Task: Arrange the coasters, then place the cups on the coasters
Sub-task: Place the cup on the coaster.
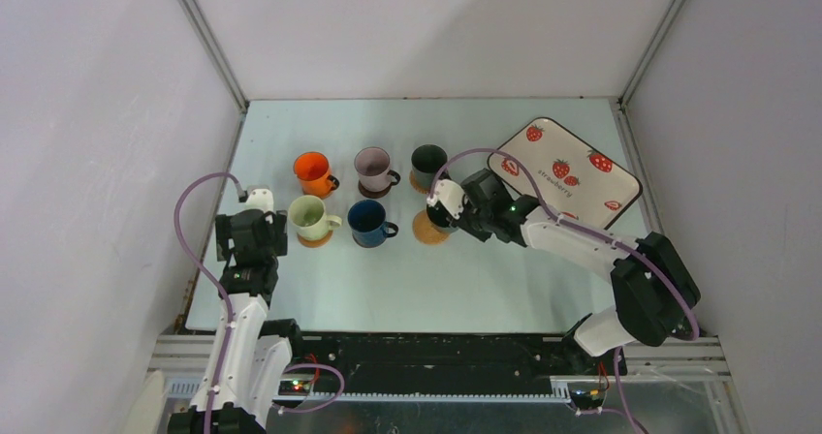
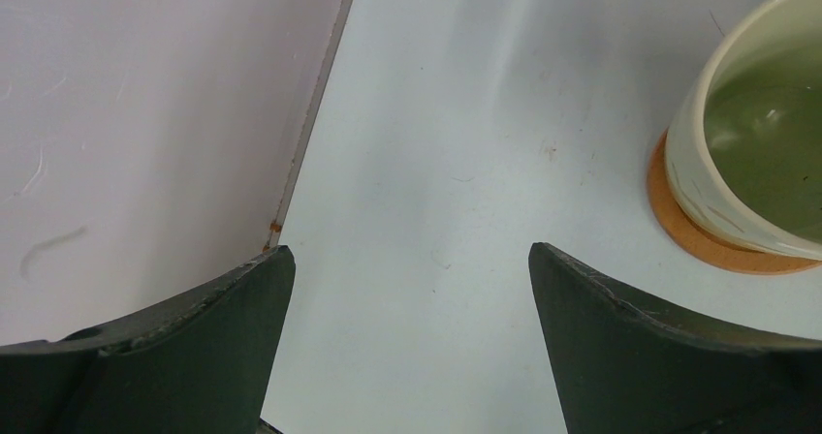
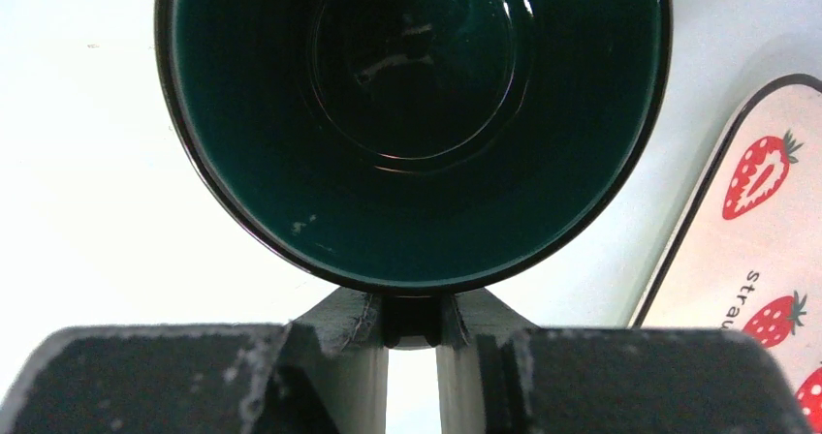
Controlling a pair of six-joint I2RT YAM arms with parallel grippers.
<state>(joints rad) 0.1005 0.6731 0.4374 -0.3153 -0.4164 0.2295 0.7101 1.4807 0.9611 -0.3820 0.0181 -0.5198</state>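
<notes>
My right gripper (image 3: 412,323) is shut on the handle of a dark green cup (image 3: 412,114), seen from above. In the top view the right gripper (image 1: 444,208) holds this cup over a tan coaster (image 1: 426,232); whether it rests on the coaster I cannot tell. Five cups stand on coasters: orange (image 1: 312,169), mauve-white (image 1: 372,166), another dark green (image 1: 427,161), pale green (image 1: 308,217) and navy blue (image 1: 367,220). My left gripper (image 2: 409,250) is open over bare table, left of the pale green cup (image 2: 766,143) on its tan coaster (image 2: 679,231).
The white strawberry-print tray (image 1: 567,172) lies at the back right, just right of the held cup, and its edge (image 3: 766,221) shows in the right wrist view. The left wall (image 2: 145,114) runs close beside my left gripper.
</notes>
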